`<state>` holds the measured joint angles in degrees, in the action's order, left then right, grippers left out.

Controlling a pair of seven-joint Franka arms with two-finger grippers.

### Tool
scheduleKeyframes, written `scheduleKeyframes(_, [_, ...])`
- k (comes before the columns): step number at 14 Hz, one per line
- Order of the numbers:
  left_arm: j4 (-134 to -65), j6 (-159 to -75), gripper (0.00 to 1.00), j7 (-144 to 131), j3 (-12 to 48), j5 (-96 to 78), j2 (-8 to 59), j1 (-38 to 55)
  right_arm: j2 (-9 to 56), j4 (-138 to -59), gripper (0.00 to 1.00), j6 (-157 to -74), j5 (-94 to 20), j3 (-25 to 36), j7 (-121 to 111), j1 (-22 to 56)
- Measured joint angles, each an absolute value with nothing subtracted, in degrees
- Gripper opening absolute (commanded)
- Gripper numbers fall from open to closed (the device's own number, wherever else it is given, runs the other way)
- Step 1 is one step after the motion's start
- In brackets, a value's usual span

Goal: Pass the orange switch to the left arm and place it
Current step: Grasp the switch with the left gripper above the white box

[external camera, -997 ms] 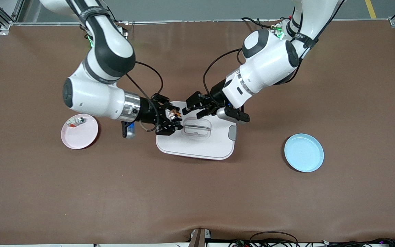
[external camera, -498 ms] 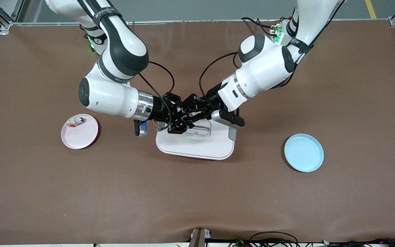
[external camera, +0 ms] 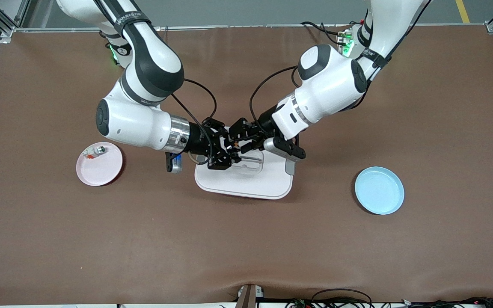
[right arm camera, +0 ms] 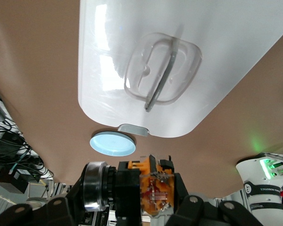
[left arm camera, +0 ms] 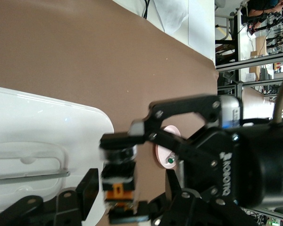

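Now the handover is in hand, up over the box (external camera: pixel 246 179). The right pincer (external camera: pixel 225 153) is clamped on the switch (external camera: pixel 234 146); the left pincer (external camera: pixel 241 141) has its fingers half-spread about the same part, though whether they press it cannot be told. The switch's long axis seems to run across the right pincer's jaw, from one finger to the other. Next, I judge, the left must close firmly before the right lets go.

My arms (external camera: pixel 144 124) are glossy white with black joints, silver wrist collars, looping black cables, green indicator lights.
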<state>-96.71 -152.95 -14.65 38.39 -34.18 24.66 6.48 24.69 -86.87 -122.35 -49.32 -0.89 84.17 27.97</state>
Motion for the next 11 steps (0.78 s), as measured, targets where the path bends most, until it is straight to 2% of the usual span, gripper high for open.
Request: scheduleKeyframes(11, [-97.34, -152.96, 0.65, -14.62, 38.48, -34.2, 24.01, 5.84, 24.72, -84.86, 0.0, -121.44, -49.3, -1.3, 86.65, 27.59])
